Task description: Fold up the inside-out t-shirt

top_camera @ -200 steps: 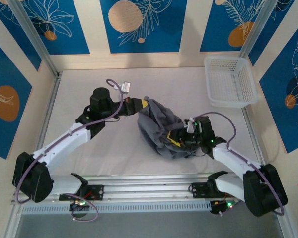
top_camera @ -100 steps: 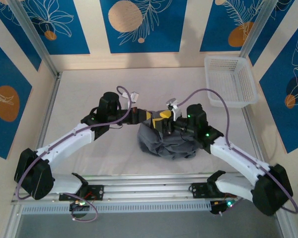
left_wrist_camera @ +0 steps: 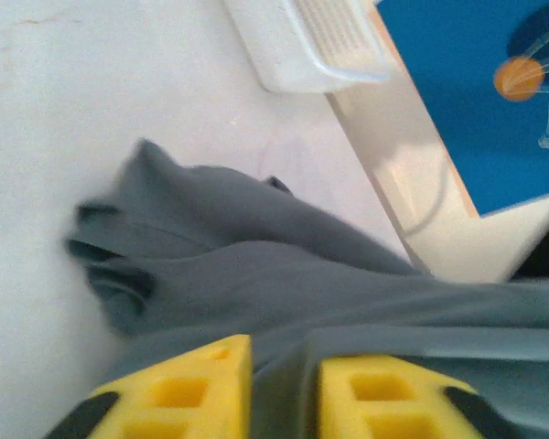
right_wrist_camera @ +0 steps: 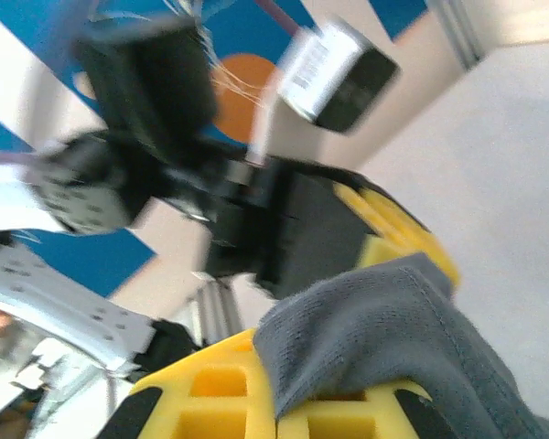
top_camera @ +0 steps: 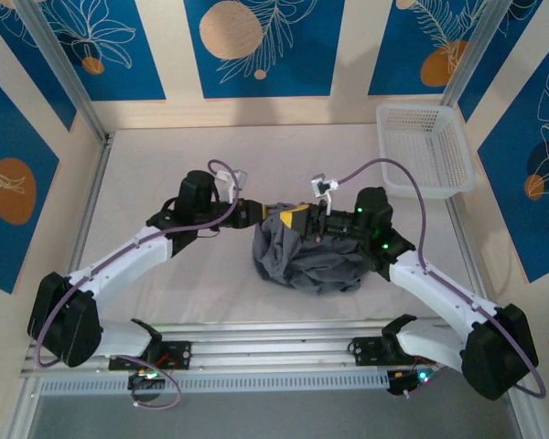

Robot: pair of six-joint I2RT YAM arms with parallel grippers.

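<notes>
Low in the right wrist view, the right gripper (right_wrist_camera: 276, 402) pinches a fold of the inside-out t-shirt (right_wrist_camera: 366, 320). The left gripper (left_wrist_camera: 285, 358), pads slightly parted, has cloth in the gap. From above, the shirt lies bunched mid-frame, with the white basket (top_camera: 424, 151) at upper right.

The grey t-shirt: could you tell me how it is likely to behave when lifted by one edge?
Probably floppy: the t-shirt lies crumpled in deep folds, so it should sag. Likely light and grippy enough: the right gripper pinches just one small fold.
</notes>
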